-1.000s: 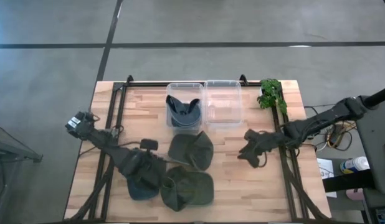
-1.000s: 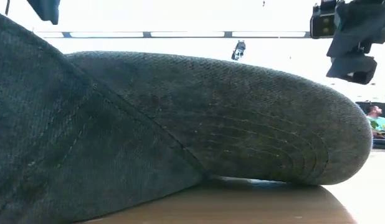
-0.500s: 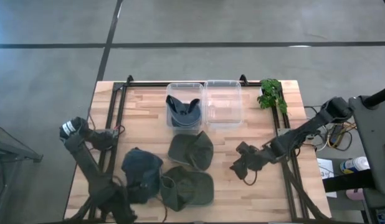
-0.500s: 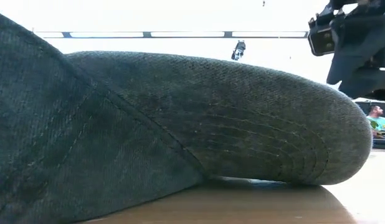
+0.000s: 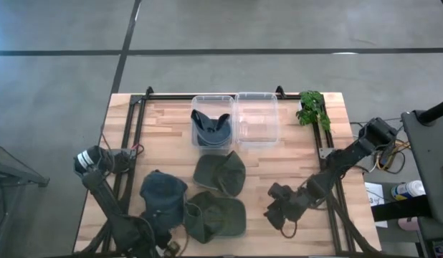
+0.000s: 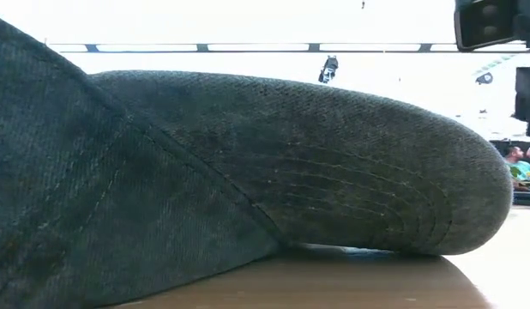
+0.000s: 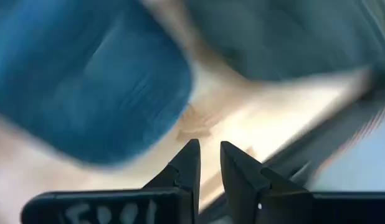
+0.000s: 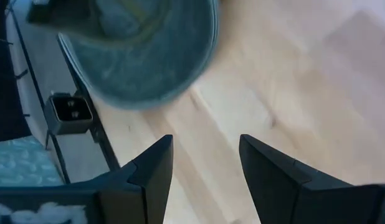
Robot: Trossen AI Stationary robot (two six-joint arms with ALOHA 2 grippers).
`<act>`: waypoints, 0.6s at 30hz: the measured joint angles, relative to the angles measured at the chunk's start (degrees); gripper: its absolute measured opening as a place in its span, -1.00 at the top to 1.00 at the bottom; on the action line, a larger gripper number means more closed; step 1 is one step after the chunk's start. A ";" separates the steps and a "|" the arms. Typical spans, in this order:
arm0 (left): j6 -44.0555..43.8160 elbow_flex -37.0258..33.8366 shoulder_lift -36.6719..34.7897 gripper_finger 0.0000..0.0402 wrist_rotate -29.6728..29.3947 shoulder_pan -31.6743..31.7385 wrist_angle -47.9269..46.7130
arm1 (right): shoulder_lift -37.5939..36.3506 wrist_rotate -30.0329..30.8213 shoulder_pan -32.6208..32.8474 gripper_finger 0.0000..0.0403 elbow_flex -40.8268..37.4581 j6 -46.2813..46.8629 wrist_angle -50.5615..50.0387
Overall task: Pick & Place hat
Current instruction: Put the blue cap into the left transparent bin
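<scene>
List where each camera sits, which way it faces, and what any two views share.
High: overhead, straight down on the table, both arms, three loose hats and two bins.
Low: at tabletop height, filled by a green hat.
Left wrist: on the left arm, left gripper over a blue hat.
Right wrist: right gripper open above wood.
Shared: the blue hat, also in the high view.

A dark grey-green hat [image 6: 248,172] fills most of the frame, its stitched brim curving down to rest on the wooden bench [image 6: 351,279]. Part of a dark robot arm [image 6: 496,34] shows at the upper right. A person [image 6: 515,163] sits far behind.
</scene>
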 joint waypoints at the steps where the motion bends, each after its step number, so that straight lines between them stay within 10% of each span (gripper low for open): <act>1: -9.89 -0.18 0.10 0.73 -0.21 -0.37 0.03 | 0.65 0.03 0.54 0.12 0.36 1.51 0.06; 7: -22.27 -0.34 1.14 0.73 -5.25 -1.33 15.18 | 3.34 2.60 2.43 0.12 1.57 8.72 -0.13; 18: 14.66 1.67 3.05 0.73 -4.57 -1.13 9.57 | 3.67 4.66 2.61 0.12 3.18 6.52 0.17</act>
